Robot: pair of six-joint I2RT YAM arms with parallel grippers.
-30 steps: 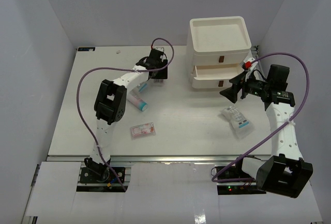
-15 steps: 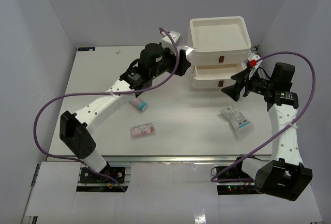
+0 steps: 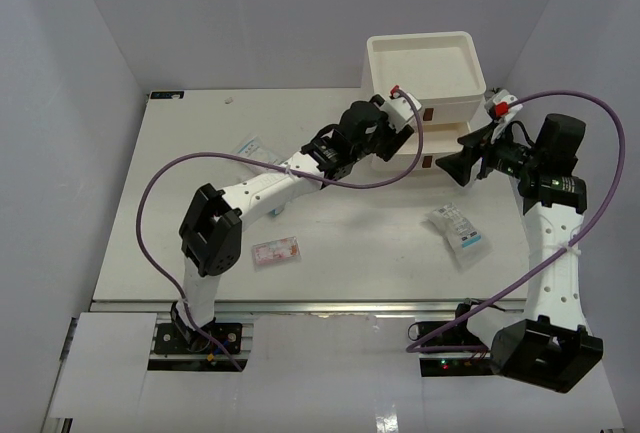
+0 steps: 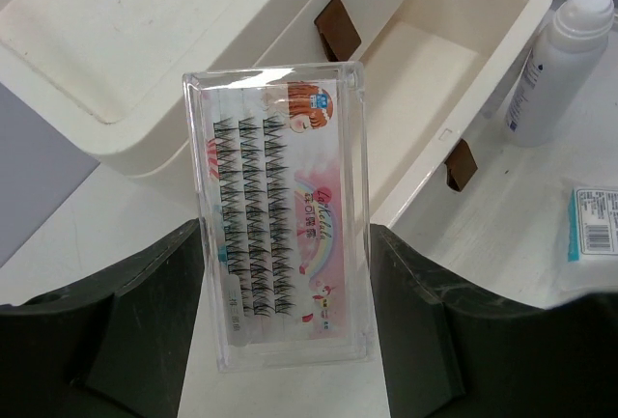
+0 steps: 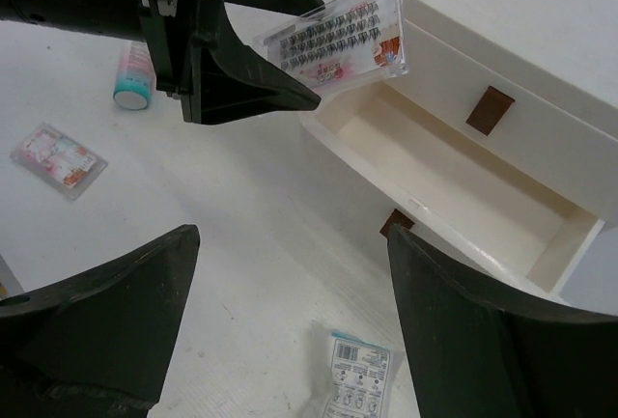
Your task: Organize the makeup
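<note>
My left gripper [image 3: 400,116] [image 4: 285,244] is shut on a clear case of false lashes with a pink card [image 4: 280,215]. It holds the case in the air over the open lower drawer [image 4: 435,90] of the white drawer box [image 3: 420,63]. The case also shows in the right wrist view [image 5: 343,37], above the drawer [image 5: 463,186]. My right gripper [image 3: 462,165] [image 5: 290,244] is open and empty beside the box's front. On the table lie a pink-and-white sachet [image 3: 276,251] [image 5: 58,159], a pink tube with a teal cap [image 5: 135,75] and blue-and-white packets [image 3: 458,233] [image 5: 357,379]. No tan sponges are in view.
Another clear packet [image 3: 255,148] lies at the back left of the table. A white bottle with blue print [image 4: 555,66] stands right of the open drawer. The box's top tray [image 5: 541,13] is open upward. My left arm stretches across the middle of the table.
My left arm has swung right from the back of the table to the drawer box, carrying the lash case. My right gripper has risen slightly and stayed open.
</note>
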